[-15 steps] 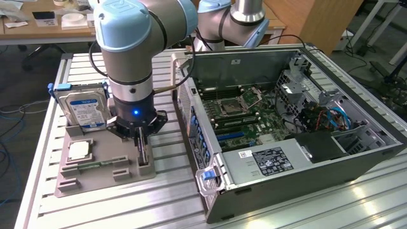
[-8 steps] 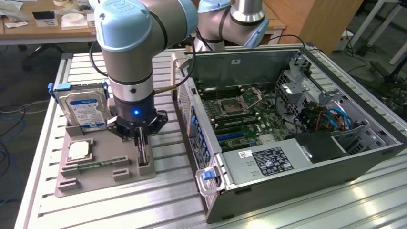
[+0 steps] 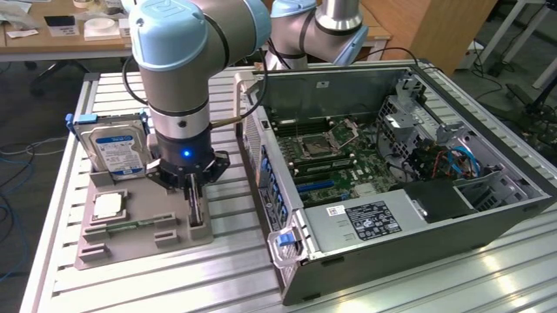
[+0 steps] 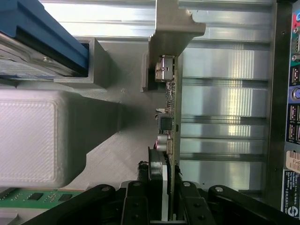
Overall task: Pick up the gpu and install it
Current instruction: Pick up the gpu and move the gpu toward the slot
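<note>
Gpu (image 4: 171, 123) (on edge) gripped by jaws

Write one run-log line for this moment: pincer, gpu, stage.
pincer: shut on gpu | gpu: on edge in grey holder | stage: pickup, not yet installed in computer case

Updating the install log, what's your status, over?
Status: fingers shut on gpu; gpu on edge in grey holder, outside the computer case; hard drive stands apart, not in the way.
</note>
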Controlling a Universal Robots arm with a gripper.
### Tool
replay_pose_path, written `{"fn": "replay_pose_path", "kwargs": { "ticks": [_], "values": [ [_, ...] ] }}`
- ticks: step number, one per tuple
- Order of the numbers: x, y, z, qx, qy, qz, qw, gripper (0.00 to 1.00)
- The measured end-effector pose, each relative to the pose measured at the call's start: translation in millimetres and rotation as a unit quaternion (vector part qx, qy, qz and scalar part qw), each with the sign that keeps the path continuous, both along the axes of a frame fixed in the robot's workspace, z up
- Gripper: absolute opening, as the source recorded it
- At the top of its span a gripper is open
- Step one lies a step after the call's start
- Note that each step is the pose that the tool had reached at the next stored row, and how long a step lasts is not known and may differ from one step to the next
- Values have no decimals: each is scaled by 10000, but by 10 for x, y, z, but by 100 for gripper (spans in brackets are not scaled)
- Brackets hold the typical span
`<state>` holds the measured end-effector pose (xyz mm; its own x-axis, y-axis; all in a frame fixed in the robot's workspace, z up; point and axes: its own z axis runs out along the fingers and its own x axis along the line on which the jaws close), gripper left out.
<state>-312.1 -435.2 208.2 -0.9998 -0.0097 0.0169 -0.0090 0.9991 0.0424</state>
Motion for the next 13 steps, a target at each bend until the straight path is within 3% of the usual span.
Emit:
{"fn": "replay_pose_path", "kwargs": {
  "ticks": [5, 13],
  "values": [
    [-1, -1, 31, 28, 0, 0, 10000, 28],
    [-1, 0, 245, 54, 0, 0, 10000, 28]
  ]
}}
